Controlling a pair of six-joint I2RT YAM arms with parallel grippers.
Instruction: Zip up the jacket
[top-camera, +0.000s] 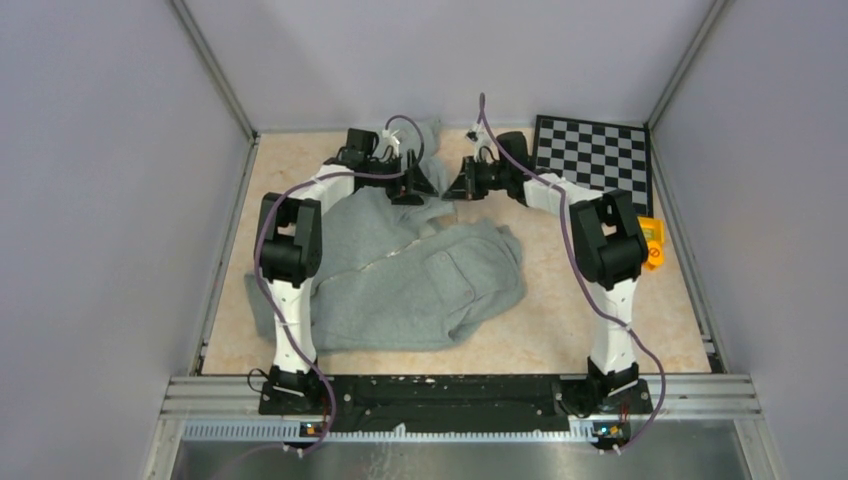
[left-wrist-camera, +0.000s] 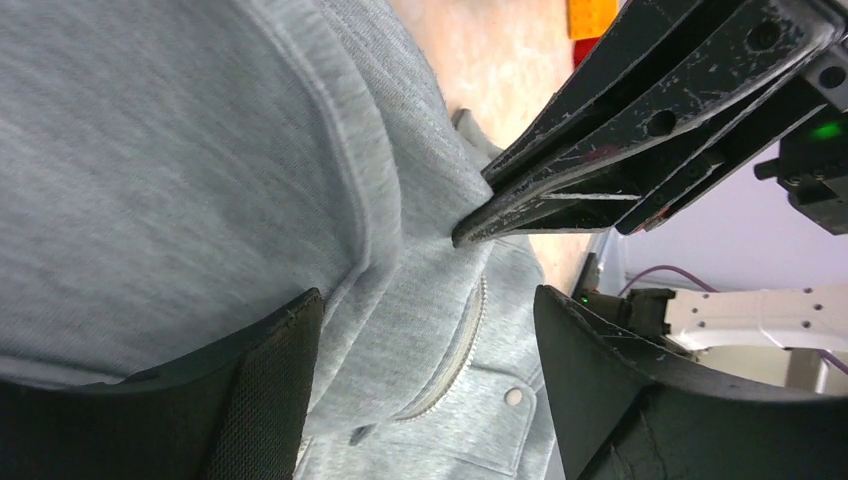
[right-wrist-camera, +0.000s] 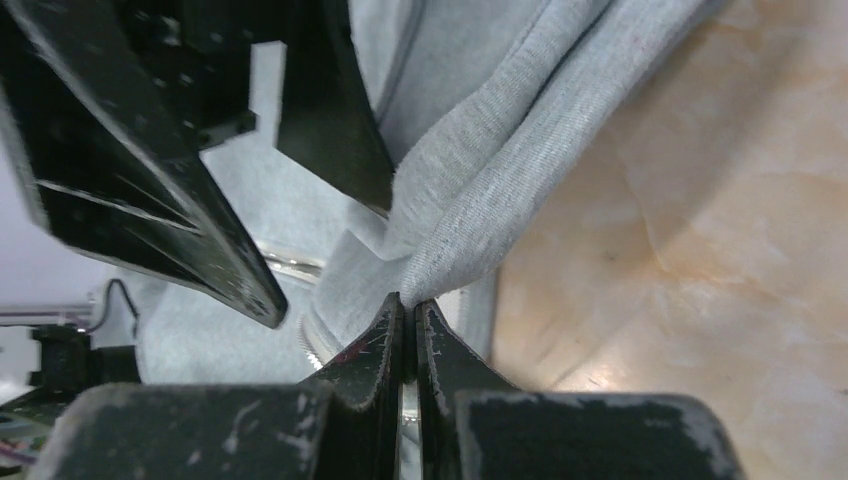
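Jacket (top-camera: 420, 280), one, grey, crumpled on table (top-camera: 560, 330), two pincers, right pincer (right-wrist-camera: 408, 310) pinching its fabric, left pincer (left-wrist-camera: 428, 297) spread

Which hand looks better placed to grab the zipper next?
Left, likely. The left hand is open, near the zipper; the right hand is shut, already busy pinching the jacket fabric.

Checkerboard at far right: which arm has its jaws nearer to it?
Right. The right arm reaches past the checkerboard's left edge, its jaws shut on the jacket just left of it; the left arm's jaws stand open farther left.
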